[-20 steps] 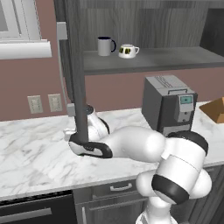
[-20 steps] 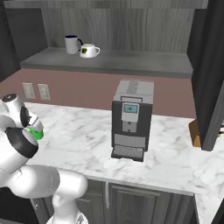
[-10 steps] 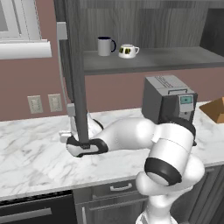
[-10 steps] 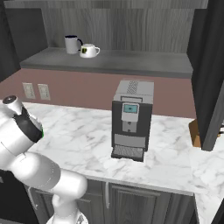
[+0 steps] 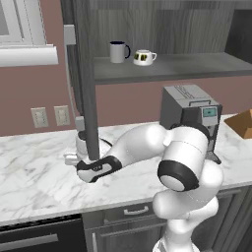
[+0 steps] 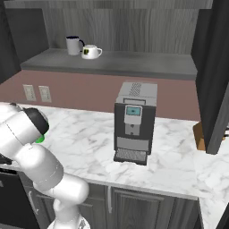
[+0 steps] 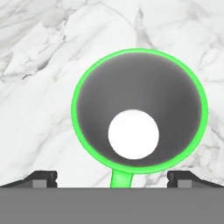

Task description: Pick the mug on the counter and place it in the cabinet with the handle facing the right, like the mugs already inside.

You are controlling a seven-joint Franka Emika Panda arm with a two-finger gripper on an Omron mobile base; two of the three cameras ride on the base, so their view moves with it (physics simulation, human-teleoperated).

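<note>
I am hovering my gripper [image 7: 112, 178], its 2 fingertips [image 7: 41, 177] spread wide, straight above the mug [image 7: 139, 109], whose handle [image 7: 119, 178] points between them.

A grey coffee machine [image 6: 134, 121] stands upright beside a cardboard box [image 5: 241, 123], below two shelved mugs [image 6: 83, 48].

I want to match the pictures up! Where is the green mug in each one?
Hand view: green mug in the middle, seen from above, handle toward the bottom.
Right base view: a green sliver far left, beside the arm.
Left base view: the arm covers that spot.
Shared landmark: the marble counter.
</note>
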